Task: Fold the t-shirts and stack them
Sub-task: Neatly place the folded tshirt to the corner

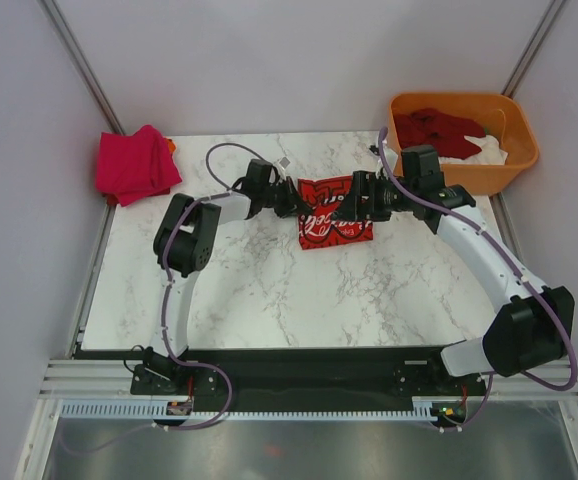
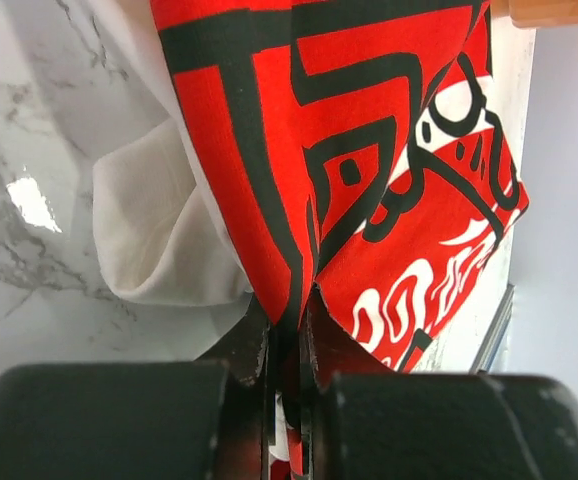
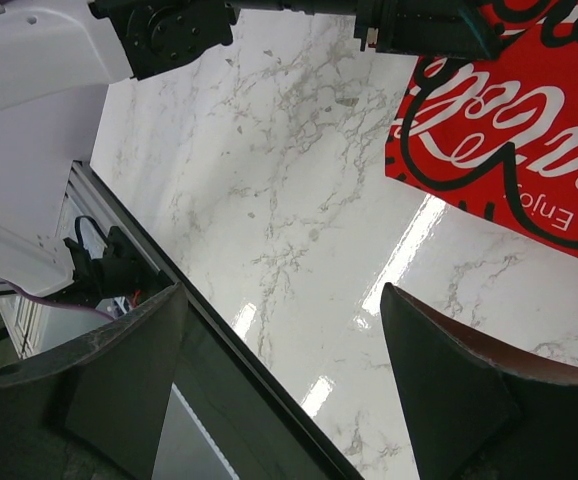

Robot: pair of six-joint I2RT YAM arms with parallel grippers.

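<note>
At the far left corner of the table (image 1: pixel 269 290) a pink-red t-shirt (image 1: pixel 135 165) is laid as a folded bundle, presumably set there as the start of the stack, well apart from the work in the middle; the left end effector (image 2: pixel 287 335) is seen clamped tight on the edge of the printed t-shirt (image 2: pixel 369 180), with a pinch of cloth trapped between its jaws, and the hold is judged to be there so that the folded shirt can be carried over to the stack; the printed t-shirt is found mid-table, toward the far side, gathered into a compact rectangle; its outer face is bright red with black and white lettering, while a plain white layer (the inner side, it would seem) is exposed beside the grip, bulging loosely rather than lying flat; the right end effector (image 3: pixel 279 370) is held high above the garment with its fingers spread wide and nothing between them, so it is judged to be idle; at the far right corner an orange tub (image 1: pixel 517 160) is set, with a dark red t-shirt (image 1: pixel 439 130) and a white t-shirt (image 1: pixel 489 152) heaped inside, unfolded.
</note>
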